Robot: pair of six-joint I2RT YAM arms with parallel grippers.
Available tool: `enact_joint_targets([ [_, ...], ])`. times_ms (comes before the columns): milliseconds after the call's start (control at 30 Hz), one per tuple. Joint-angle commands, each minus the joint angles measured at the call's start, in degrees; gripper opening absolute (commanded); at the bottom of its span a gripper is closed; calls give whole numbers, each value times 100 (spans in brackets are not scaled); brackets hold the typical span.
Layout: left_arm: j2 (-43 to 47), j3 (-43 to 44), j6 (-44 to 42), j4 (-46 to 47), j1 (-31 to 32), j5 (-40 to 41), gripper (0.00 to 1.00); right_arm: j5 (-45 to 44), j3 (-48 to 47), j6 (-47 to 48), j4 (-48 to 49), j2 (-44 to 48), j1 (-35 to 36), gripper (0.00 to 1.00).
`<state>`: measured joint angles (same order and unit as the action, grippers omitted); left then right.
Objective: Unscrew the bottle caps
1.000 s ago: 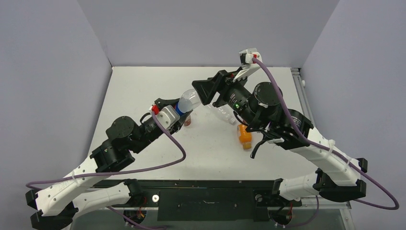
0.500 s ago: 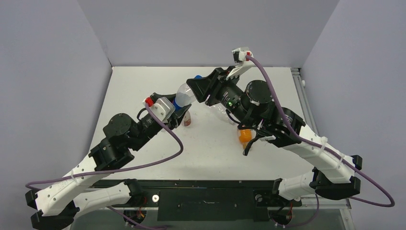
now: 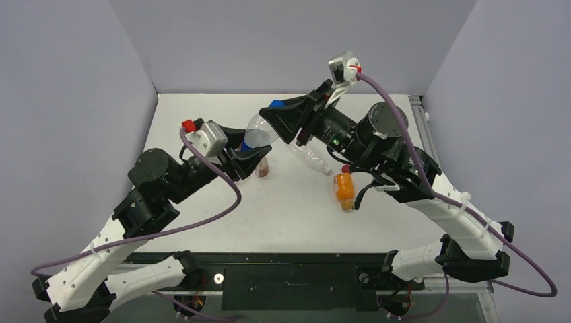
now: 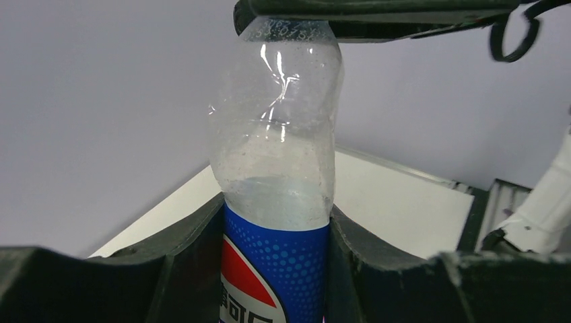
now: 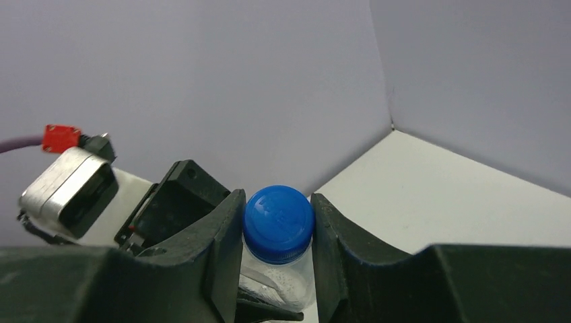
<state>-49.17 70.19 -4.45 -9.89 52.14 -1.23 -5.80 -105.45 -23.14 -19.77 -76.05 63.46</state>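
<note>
A clear bottle with a blue Pepsi label (image 3: 258, 131) is held above the table, tilted. My left gripper (image 3: 248, 151) is shut on its labelled body (image 4: 276, 269), one finger on each side. My right gripper (image 3: 278, 116) is shut on its blue cap (image 5: 278, 219), which sits squeezed between the two black fingers (image 5: 219, 242). In the top view the cap (image 3: 276, 104) peeks out above the right gripper. In the left wrist view the cap is hidden behind the right gripper's fingers (image 4: 377, 13).
On the table lie a clear unlabelled bottle (image 3: 313, 160) and an orange bottle (image 3: 344, 188). A short bottle with a reddish label (image 3: 263, 168) stands under the held one. Grey walls close in the left, back and right sides.
The right gripper has closed on the blue cap. Both arms have carried the Pepsi bottle a little higher and further back, and the left wrist has swung to the left.
</note>
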Motion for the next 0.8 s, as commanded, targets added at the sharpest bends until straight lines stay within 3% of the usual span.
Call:
enact_joint_targets([
  [0, -187, 515, 1335, -241, -465, -1927, 33, 2402, -399, 247, 888, 279, -116, 0],
  [267, -514, 857, 2186, -110, -714, -3713, 25, 3847, -458, 209, 1133, 286, -202, 0],
  [400, -457, 730, 2167, -4, -714, -3784, 21, 3750, -594, 325, 777, 279, -250, 0],
  [433, -421, 714, 2102, -17, -716, -3679, 21, 3399, -610, 364, 683, 286, -254, 6],
  [467, -402, 669, 1933, -65, -719, -3615, 20, 3141, -618, 376, 513, 300, -250, 28],
  [500, -361, 643, 1844, -83, -715, -3410, 20, 2578, -617, 399, 445, 309, -217, 43],
  [533, -342, 578, 1610, -109, -715, -3300, 20, 2256, -639, 425, 293, 312, -183, 69],
  [600, -242, 454, 1197, -117, -718, -2894, 19, 1486, -680, 495, 141, 281, -90, 78],
  [767, -99, 152, 576, -38, -714, -2041, 18, 540, -825, 532, -33, 59, 85, 81],
])
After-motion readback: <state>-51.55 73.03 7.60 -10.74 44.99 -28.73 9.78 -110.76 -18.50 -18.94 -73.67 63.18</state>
